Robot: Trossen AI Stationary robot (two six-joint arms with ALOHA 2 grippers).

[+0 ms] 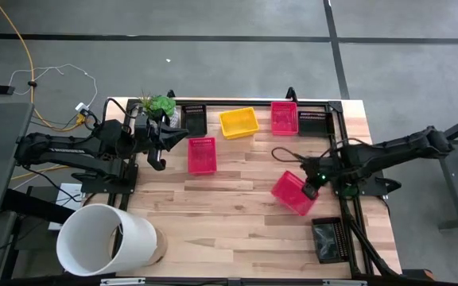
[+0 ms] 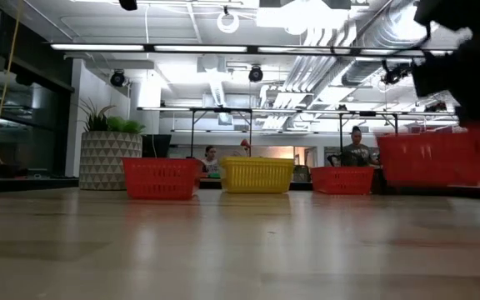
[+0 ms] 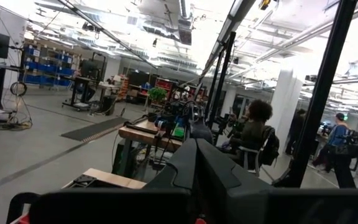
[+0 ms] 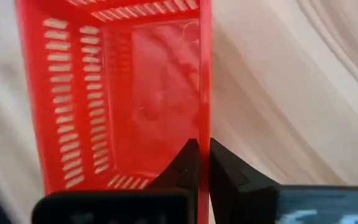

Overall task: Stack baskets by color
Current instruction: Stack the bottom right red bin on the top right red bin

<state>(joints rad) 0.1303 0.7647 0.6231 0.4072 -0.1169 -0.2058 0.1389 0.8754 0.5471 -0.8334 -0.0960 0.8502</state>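
My right gripper (image 1: 312, 189) is shut on a pink-red basket (image 1: 293, 193) at the table's right, turned askew to the table edges. More baskets stand on their bases along the far side: black (image 1: 194, 119), yellow (image 1: 238, 122), pink-red (image 1: 284, 117) and black (image 1: 312, 121). Another pink-red basket (image 1: 202, 155) stands left of centre, and a black one (image 1: 330, 240) sits near the right front corner. My left gripper (image 1: 159, 159) hangs shut and empty, raised above the table's left side, and its fingers (image 3: 196, 168) point out into the room. My right gripper pinches one side wall of the pink-red basket at its rim (image 4: 204, 134), one finger inside the basket and one outside. The fingers slant steeply down from above, on the basket's right-hand side. In the low view the basket's underside (image 2: 444, 182) shows above the table top.
A large white bucket (image 1: 106, 238) lies at the near left corner. A potted green plant (image 1: 156, 103) stands at the far left beside my left arm. A dark frame rail (image 1: 344, 159) runs along the table's right side. Bare wood spreads across the middle and front.
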